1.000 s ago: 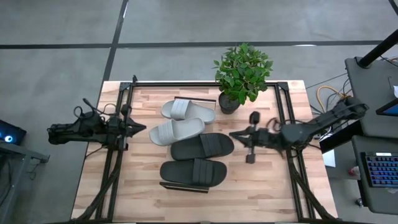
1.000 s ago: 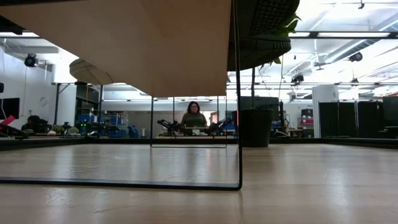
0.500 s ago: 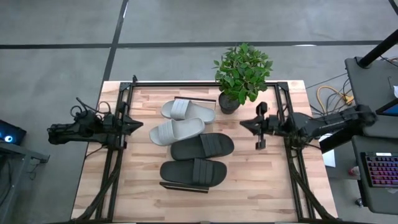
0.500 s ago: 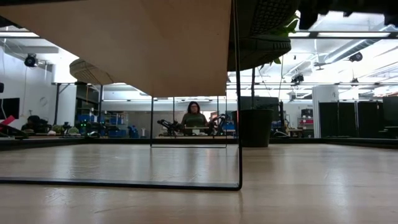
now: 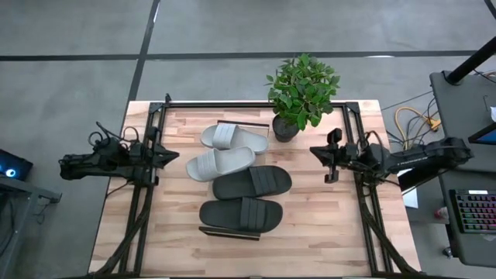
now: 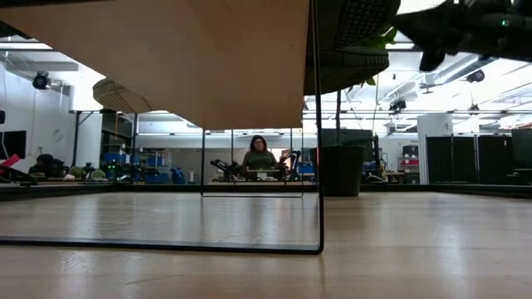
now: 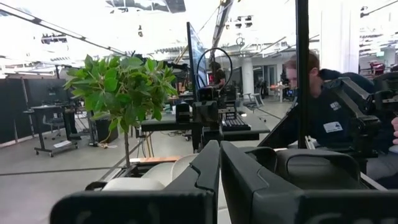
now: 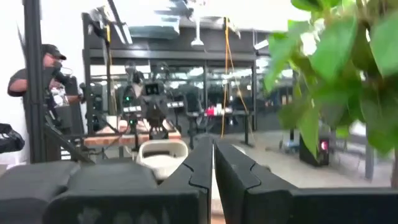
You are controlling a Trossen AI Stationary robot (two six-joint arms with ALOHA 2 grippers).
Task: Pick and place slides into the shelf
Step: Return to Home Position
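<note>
Grey and black slides (image 5: 240,182) lie on the shelf (image 6: 166,58). Left gripper (image 7: 220,152) and right gripper (image 8: 213,149) are closed, empty; the right one should retreat level, avoiding the plant (image 5: 302,89).

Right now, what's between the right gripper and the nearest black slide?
Nothing: in the high view only bare tabletop separates the right gripper from the black slide. The potted plant stands off to one side.

Wooden table (image 5: 178,225) with potted plant (image 5: 301,91) and low shelf (image 6: 183,58), grey slides (image 5: 235,136) and black slides (image 5: 252,183) atop the shelf.
</note>
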